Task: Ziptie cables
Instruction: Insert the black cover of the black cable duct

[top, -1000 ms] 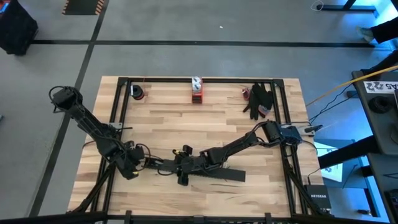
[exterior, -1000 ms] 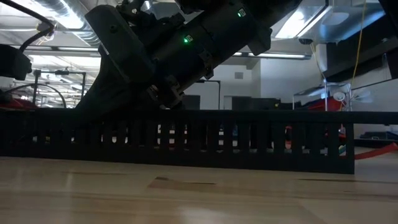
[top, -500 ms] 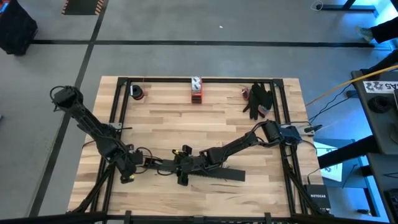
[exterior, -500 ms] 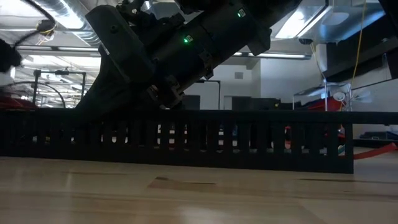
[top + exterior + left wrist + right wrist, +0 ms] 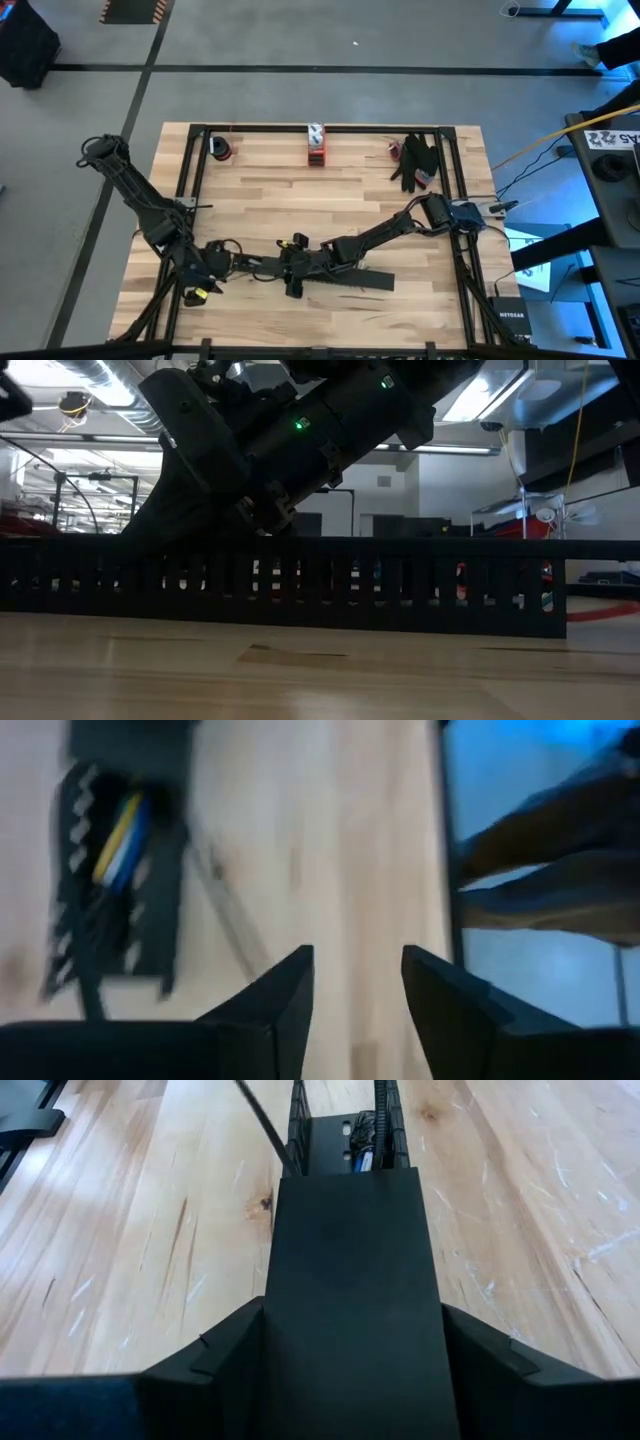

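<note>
A long black slotted bar [image 5: 345,278] lies on the wooden table near its front edge. The cables [image 5: 120,845], yellow and blue among them, run inside it and also show in the right wrist view [image 5: 365,1135]. My right gripper [image 5: 296,268] reaches in from the right, low over the bar [image 5: 340,1120], and is closed on it. My left gripper [image 5: 355,985] stands open off the bar's left end [image 5: 207,273], with only bare table between its fingers. A thin black strip [image 5: 225,900] lies by the bar's end. My right gripper has a smooth black stretch of the bar [image 5: 350,1280] between its two fingers [image 5: 225,1345], one on each long side. The fingers point along the bar toward the table's left, slanting down. The bar lies flat on the table.
At the far edge stand a red and white item [image 5: 316,144], a small dark round thing [image 5: 220,148] and a black bundle [image 5: 415,160]. Black frame rails [image 5: 190,200] run along the table's left and right sides. The low view shows the bar [image 5: 300,580] as a wall across the table.
My left gripper has drawn back from the bar's left end toward the table's near left corner. My right gripper and the bar have kept still.
</note>
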### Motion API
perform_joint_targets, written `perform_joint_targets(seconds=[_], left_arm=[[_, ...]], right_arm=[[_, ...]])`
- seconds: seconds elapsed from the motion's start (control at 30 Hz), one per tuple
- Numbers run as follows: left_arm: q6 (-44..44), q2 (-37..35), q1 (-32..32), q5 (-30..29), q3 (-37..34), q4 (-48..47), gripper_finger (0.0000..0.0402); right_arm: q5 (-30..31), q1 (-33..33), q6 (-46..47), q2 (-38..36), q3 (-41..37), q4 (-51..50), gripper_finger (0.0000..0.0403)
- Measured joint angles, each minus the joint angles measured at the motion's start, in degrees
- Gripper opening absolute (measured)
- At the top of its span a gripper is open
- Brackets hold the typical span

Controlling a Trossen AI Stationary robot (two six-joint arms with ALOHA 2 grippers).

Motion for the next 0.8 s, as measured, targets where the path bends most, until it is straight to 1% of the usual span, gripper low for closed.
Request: perform_joint_targets(seconds=[0.1, 0.3, 0.37, 0.5, 0.6, 0.7, 0.8], left_arm=[[3.7, 0.0, 0.6, -1.7, 0.0, 4.3, 0.0148], [9.6, 0.0, 5.1, -13.4, 0.0, 6.8, 0.0148], [12.2, 0.2, 7.3, -15.0, 0.0, 8.5, 0.0148], [20.1, 2.7, 11.9, -15.2, -1.8, 16.2, 0.0148], [23.1, 6.2, 14.8, -15.3, -2.8, 19.4, 0.0148], [22.8, 10.1, 16.4, -14.4, -3.1, 16.3, 0.0148], [20.7, 12.6, 16.0, -13.6, -3.1, 9.0, 0.0148]], right_arm=[[0.0, 0.0, 0.0, 0.0, 0.0, 0.0, 0.0230], [0.0, 0.0, 0.0, 0.0, 0.0, 0.0, 0.0230], [0.0, 0.0, 0.0, 0.0, 0.0, 0.1, 0.0230], [0.2, 0.0, 0.0, 0.0, 0.0, 0.8, 0.0230], [0.6, 0.0, 0.0, 0.0, 0.0, 0.9, 0.0230], [0.7, 0.0, 0.0, 0.0, 0.0, 0.9, 0.0230], [0.7, 0.0, 0.0, 0.0, 0.0, 0.9, 0.0230]])
